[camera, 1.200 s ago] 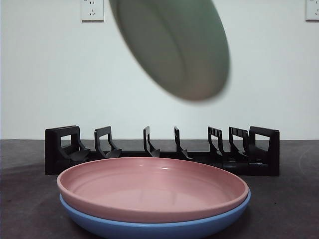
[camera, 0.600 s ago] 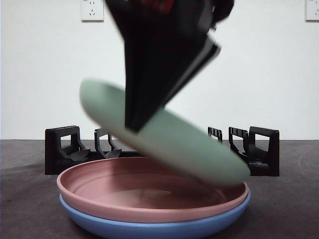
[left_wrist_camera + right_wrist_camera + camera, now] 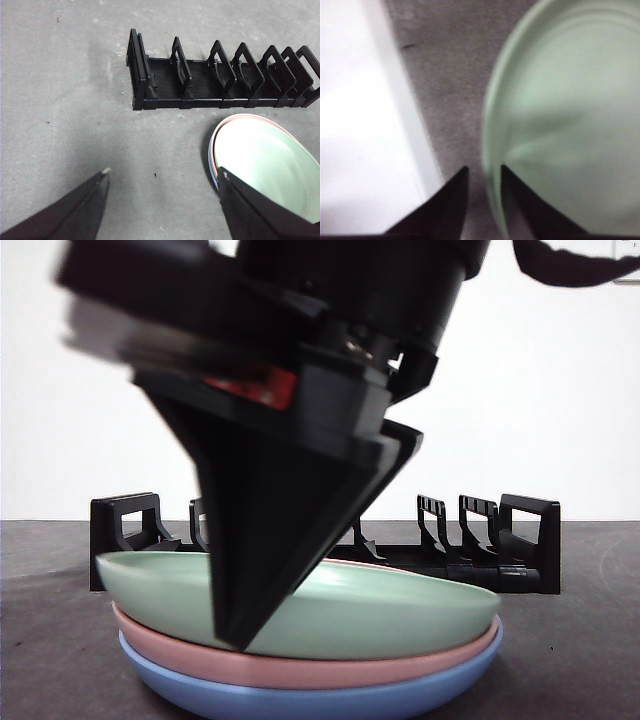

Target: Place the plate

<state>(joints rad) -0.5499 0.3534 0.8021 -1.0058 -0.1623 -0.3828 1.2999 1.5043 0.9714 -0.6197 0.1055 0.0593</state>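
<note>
A stack of 3 plates sits nearest the front camera on the dark grey table (image 3: pixel 570 660): a blue plate (image 3: pixel 300 698) at the bottom, a pink plate (image 3: pixel 330 667) nested in it, and the green plate (image 3: pixel 400 610) on top. The green plate lies nearly level inside the pink one, its left edge riding a little higher than the pink rim.

The right gripper (image 3: pixel 240 635) comes down from above, big and dark in the front view, its tapered jaws pointing down to the green plate's near rim left of centre. In the right wrist view the right gripper (image 3: pixel 484 172) has its 2 black jaws drawn close together with the pale green rim (image 3: pixel 492 150) running between them, 1 jaw outside the plate and 1 over its inner face; the picture is blurred, so whether the jaws press on the rim or stand just off it cannot be told.

The left gripper (image 3: pixel 162 177) hovers well above the table with its jaws spread wide and nothing between them. From there the stack shows beside 1 jaw.

Behind the plates, a black slotted dish rack (image 3: pixel 500 540) stands across the table, its upright dividers holding nothing. Beyond it rises a white wall (image 3: pixel 550 390).
</note>
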